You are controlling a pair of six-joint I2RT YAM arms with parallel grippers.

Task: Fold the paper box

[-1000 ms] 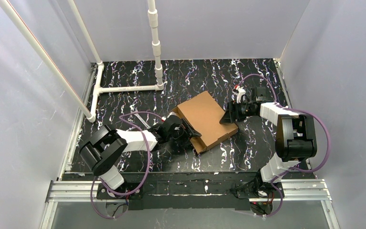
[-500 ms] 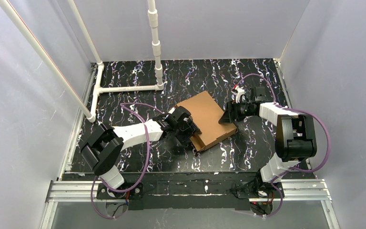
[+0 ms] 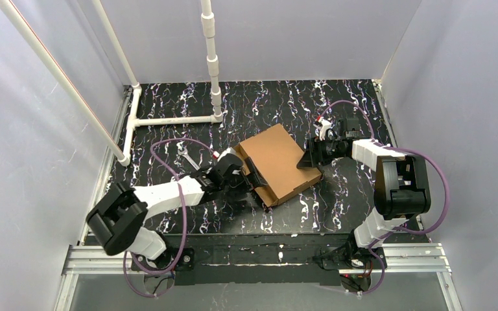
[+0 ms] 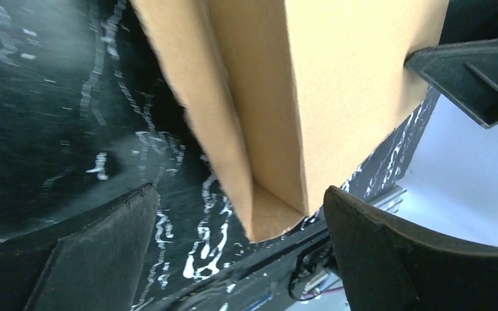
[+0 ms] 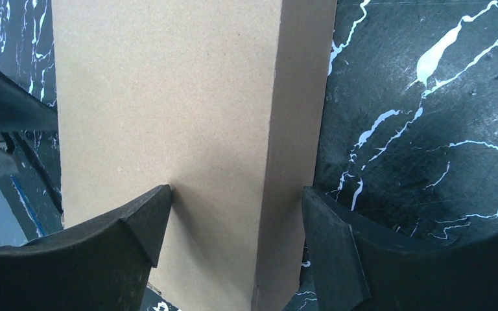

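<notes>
Roughly mid-table, lying with its left side still open and turned at a slant on the black white-veined table (image 3: 337, 103): paper box (image 3: 277, 162), lid down, plain brown cardboard on every face in view. At its near-left corner, left gripper (image 4: 238, 193) with fingers spread wide, the corner standing between them and touching neither. From the left wrist, two cardboard layers at that corner parted a little, with a narrow wedge of gap between. At the box's right-hand edge, right gripper (image 5: 235, 191) pinching the cardboard, one finger (image 5: 130, 233) laid on the lid's top, the other pressed against the side wall, both in contact. Far left on the table, white pipe frame (image 3: 211, 58), upright and well apart from the box. Along both arms, purple cables (image 3: 185, 207) in loose loops
</notes>
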